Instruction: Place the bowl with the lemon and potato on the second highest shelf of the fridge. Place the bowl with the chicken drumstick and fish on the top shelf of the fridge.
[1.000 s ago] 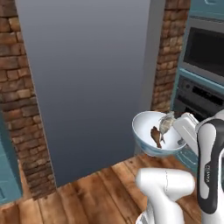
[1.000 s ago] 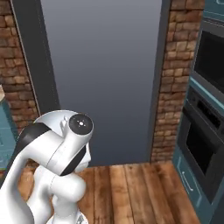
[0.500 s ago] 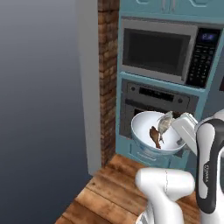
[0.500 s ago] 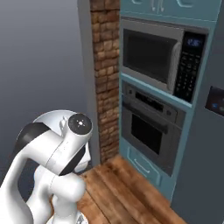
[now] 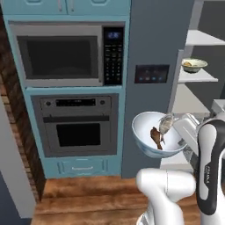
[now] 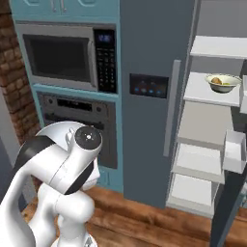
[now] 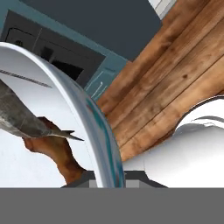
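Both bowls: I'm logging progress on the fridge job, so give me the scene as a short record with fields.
carried bowl: pale blue-grey bowl at the end of the arm, in front of the closed fridge door
contents: chicken drumstick and fish
grip: fingers clamped on the rim, bowl held up
other bowl: cream bowl with the lemon on the second highest shelf
top shelf: bare
left of fridge: microwave above oven

1. The base has turned to the right, so the closed grey door and brick wall moved to the left edge of the views.
2. Now the oven (image 5: 79,124), the microwave (image 5: 61,53) and the open fridge shelves (image 6: 212,89) have come in front.
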You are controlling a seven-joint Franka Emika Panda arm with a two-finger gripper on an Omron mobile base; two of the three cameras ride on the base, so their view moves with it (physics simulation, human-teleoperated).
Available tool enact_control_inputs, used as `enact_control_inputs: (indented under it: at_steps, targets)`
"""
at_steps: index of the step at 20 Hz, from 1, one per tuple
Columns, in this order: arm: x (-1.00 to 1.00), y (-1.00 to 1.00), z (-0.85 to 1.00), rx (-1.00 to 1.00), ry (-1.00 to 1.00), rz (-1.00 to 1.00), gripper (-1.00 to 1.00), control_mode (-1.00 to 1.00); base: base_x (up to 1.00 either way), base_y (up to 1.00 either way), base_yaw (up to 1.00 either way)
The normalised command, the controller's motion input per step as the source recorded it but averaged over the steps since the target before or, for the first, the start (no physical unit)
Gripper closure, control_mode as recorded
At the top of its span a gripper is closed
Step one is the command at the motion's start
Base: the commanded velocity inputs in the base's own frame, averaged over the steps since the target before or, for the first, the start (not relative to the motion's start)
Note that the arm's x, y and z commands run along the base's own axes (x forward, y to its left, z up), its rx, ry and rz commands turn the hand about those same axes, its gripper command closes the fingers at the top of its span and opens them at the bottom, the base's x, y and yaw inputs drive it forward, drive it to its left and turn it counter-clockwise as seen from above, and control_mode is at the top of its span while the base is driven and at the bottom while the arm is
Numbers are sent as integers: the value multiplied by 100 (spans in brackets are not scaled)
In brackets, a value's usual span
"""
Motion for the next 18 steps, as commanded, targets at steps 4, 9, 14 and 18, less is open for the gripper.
enact_control_inputs:
  at_steps: [4, 9, 14, 18]
  targets:
    - [0, 0, 0, 0, 0, 0, 100, 100, 86, -16, -50]
    - [0, 0, 0, 0, 0, 0, 100, 100, 100, -20, -26]
    - [0, 0, 0, 0, 0, 0, 100, 100, 26, -69, -18]
    - [0, 0, 0, 0, 0, 0, 100, 100, 1, -49, -23]
